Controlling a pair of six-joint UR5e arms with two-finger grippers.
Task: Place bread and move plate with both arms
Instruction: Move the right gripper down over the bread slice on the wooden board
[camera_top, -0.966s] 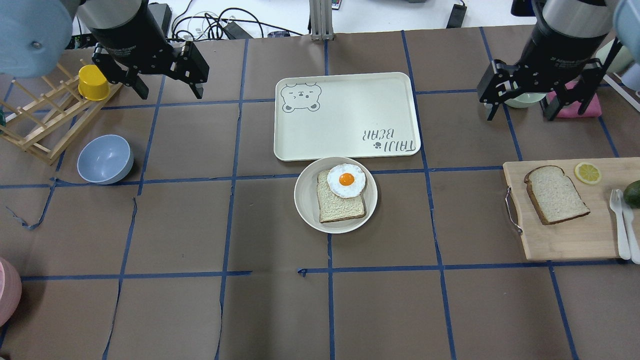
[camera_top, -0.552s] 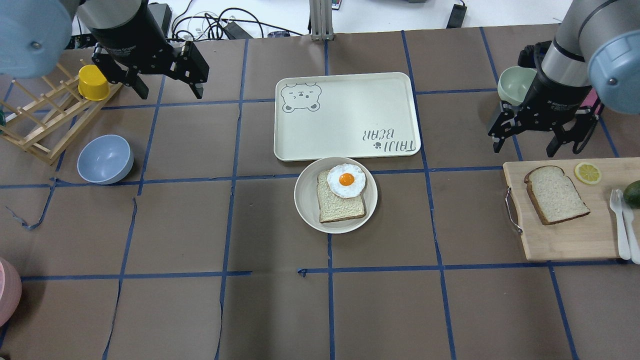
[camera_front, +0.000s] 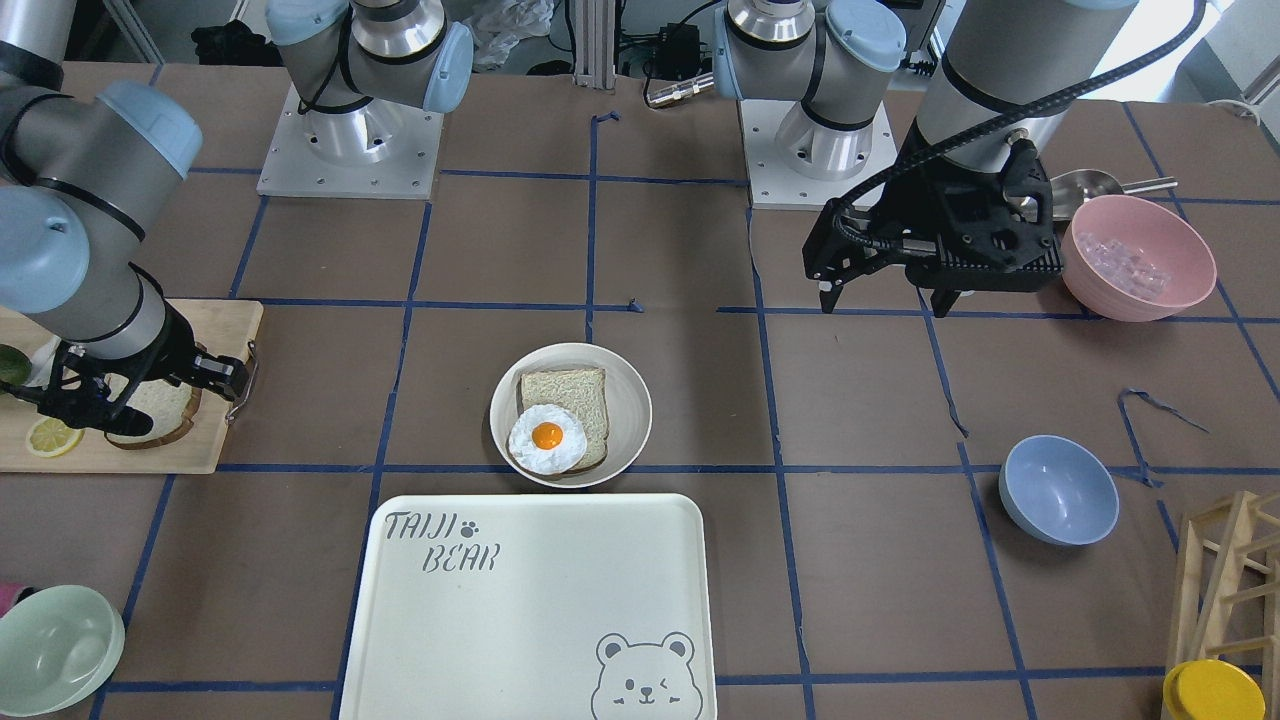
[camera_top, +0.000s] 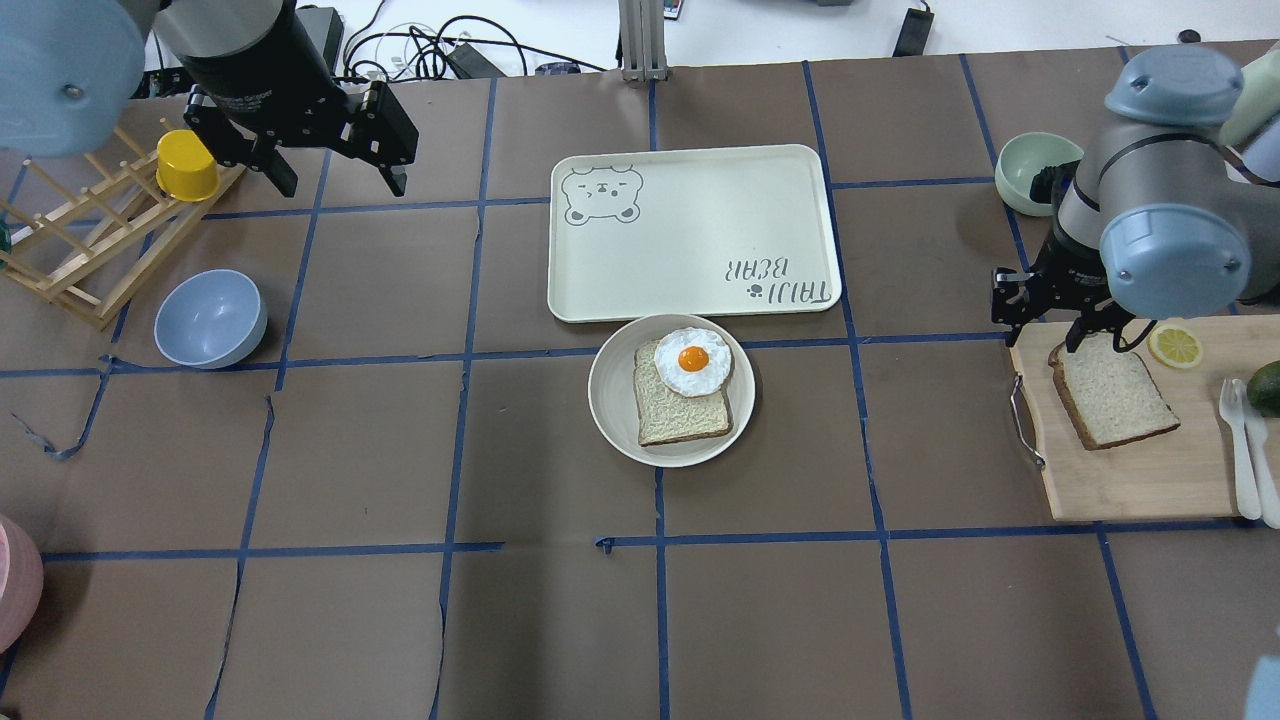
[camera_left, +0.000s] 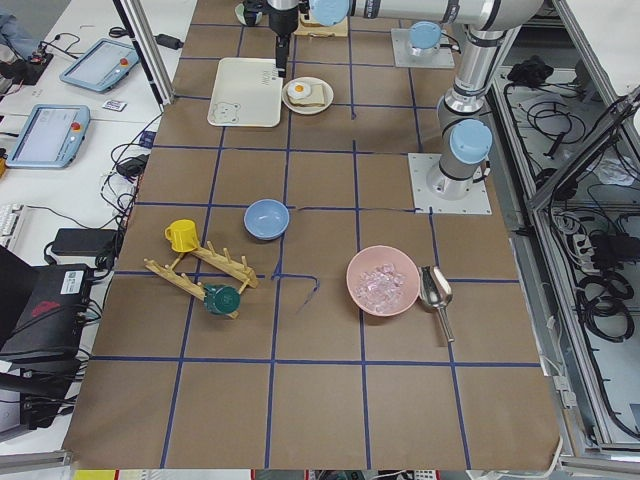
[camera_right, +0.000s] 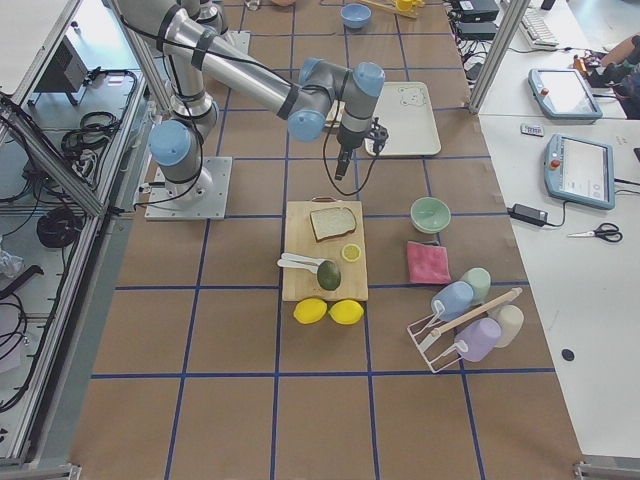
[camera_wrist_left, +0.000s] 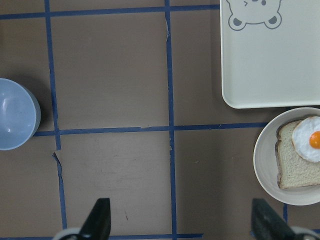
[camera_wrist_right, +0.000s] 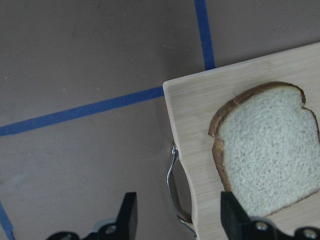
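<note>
Overhead, the right black two-finger gripper (camera_top: 1038, 328) hangs wrist-down above the handle corner of a pale wooden cutting board (camera_top: 1130, 480). Its jaws are spread and empty, one finger over the table, the other over the crust of the large brown-crusted bread slice (camera_top: 1115, 390) lying flat there. The left black gripper (camera_top: 340, 182), likewise spread, hovers well apart. The round cream plate (camera_top: 610, 400), bearing a smaller bread slice (camera_top: 685, 415) and fried egg (camera_top: 692, 360), sits just beside the cream bear-print tray (camera_top: 700, 230).
</note>
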